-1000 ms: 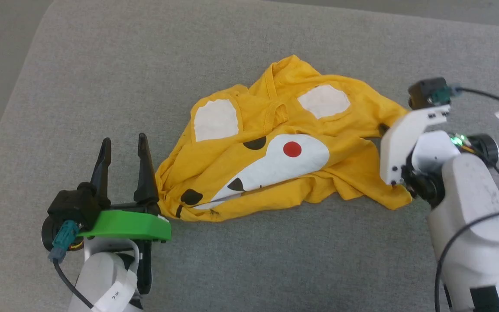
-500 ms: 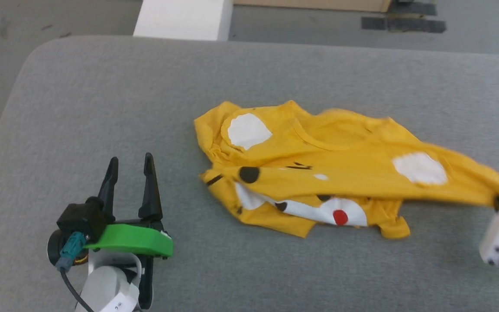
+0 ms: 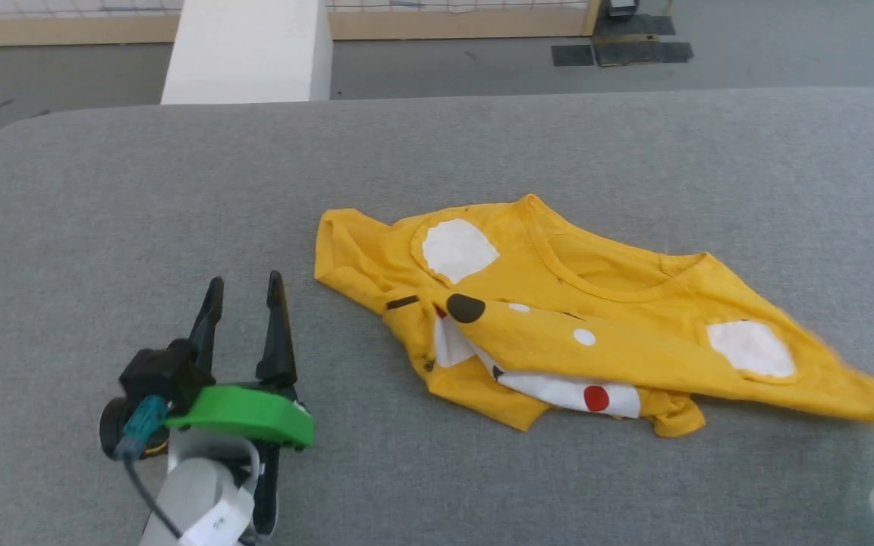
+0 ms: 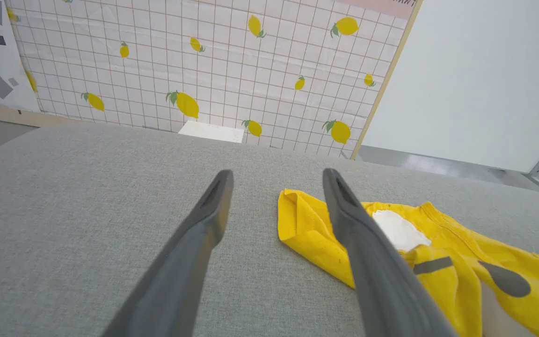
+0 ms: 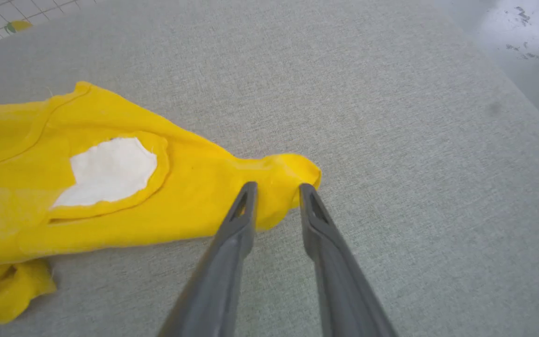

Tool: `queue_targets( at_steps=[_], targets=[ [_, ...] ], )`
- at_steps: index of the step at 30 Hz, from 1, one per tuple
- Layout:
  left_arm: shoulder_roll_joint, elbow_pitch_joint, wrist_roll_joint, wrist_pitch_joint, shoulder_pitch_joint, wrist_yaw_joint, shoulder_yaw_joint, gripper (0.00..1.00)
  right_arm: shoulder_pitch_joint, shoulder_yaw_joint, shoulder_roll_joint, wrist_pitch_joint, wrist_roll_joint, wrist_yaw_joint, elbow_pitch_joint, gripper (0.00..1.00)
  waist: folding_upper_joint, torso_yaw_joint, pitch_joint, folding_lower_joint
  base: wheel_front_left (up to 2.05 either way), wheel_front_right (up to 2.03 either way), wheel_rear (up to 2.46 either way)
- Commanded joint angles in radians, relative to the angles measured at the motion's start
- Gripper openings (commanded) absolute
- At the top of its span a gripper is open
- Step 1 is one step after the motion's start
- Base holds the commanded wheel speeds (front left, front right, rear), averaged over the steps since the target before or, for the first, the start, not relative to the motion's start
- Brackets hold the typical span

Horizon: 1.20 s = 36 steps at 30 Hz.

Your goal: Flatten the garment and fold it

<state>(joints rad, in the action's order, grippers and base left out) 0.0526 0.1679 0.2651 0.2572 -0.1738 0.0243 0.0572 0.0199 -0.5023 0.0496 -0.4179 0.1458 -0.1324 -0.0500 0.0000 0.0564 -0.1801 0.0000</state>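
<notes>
Yellow garment (image 5: 194,187) end lies at parted right gripper (image 5: 277,186).

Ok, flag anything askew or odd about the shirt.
The garment is not flat: its printed front is folded over itself across the middle, partly hiding the face print, and bunched at the near edge. One end tapers to a point by the right gripper, jaws parted.

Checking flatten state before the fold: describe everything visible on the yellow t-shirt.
The t-shirt, mustard-yellow knit with white patches, black spots and a red dot, lies print-up on the grey table, stretched sideways, its lower half bunched and folded over. The right gripper stands with jaws parted at its right end; whether they touch is unclear.
</notes>
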Motion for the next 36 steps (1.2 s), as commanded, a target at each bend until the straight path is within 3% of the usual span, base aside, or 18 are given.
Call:
queue_targets(
  at_steps=[1, 6, 11, 21, 33, 34, 35, 36],
  targets=[
    [-0.002, 0.026, 0.002, 0.005, -0.034, -0.007, 0.008, 1.00, -0.006, 0.004, 0.001, 0.036, 0.010, 0.002, 0.005, 1.00, 0.0000, 0.014, -0.002, 0.0000, 0.00, 0.00, 0.00],
    [0.012, 0.147, -0.018, -0.057, -0.152, -0.011, 0.031, 1.00, -0.013, 0.093, 0.001, 0.173, -0.018, 0.002, 0.055, 1.00, 0.0000, 0.035, -0.015, 0.0000, 0.00, 0.00, 0.00],
    [0.063, 0.276, -0.056, -0.221, -0.327, 0.003, 0.071, 1.00, -0.004, 0.179, 0.001, 0.266, -0.020, 0.002, 0.092, 1.00, 0.0000, 0.070, -0.052, 0.0000, 0.00, 0.00, 0.00],
    [0.139, 0.535, -0.065, -0.593, -0.607, 0.060, 0.123, 1.00, 0.019, 0.320, 0.001, 0.301, 0.011, 0.002, 0.096, 1.00, 0.0000, 0.149, -0.135, 0.0000, 0.00, 0.00, 0.00],
    [0.205, 0.679, -0.029, -0.969, -0.696, 0.089, 0.153, 1.00, 0.046, 0.369, 0.001, 0.310, 0.034, 0.002, 0.078, 1.00, 0.0000, 0.214, -0.176, 0.0000, 0.00, 0.00, 0.00],
    [0.209, 0.677, -0.023, -0.989, -0.696, 0.091, 0.154, 0.64, 0.046, 0.368, 0.001, 0.310, 0.035, 0.002, 0.078, 1.00, 0.0000, 0.216, -0.177, 0.0000, 0.00, 0.00, 0.00],
    [0.213, 0.672, -0.016, -1.010, -0.694, 0.094, 0.160, 0.21, 0.047, 0.366, 0.001, 0.309, 0.035, 0.002, 0.077, 1.00, 0.0000, 0.217, -0.177, 0.0000, 0.00, 0.00, 0.00],
    [0.216, 0.664, -0.006, -1.027, -0.690, 0.097, 0.164, 0.00, 0.049, 0.362, 0.001, 0.307, 0.032, 0.002, 0.076, 1.00, 0.0000, 0.218, -0.177, 0.0000, 0.00, 0.00, 0.00]
  ],
)
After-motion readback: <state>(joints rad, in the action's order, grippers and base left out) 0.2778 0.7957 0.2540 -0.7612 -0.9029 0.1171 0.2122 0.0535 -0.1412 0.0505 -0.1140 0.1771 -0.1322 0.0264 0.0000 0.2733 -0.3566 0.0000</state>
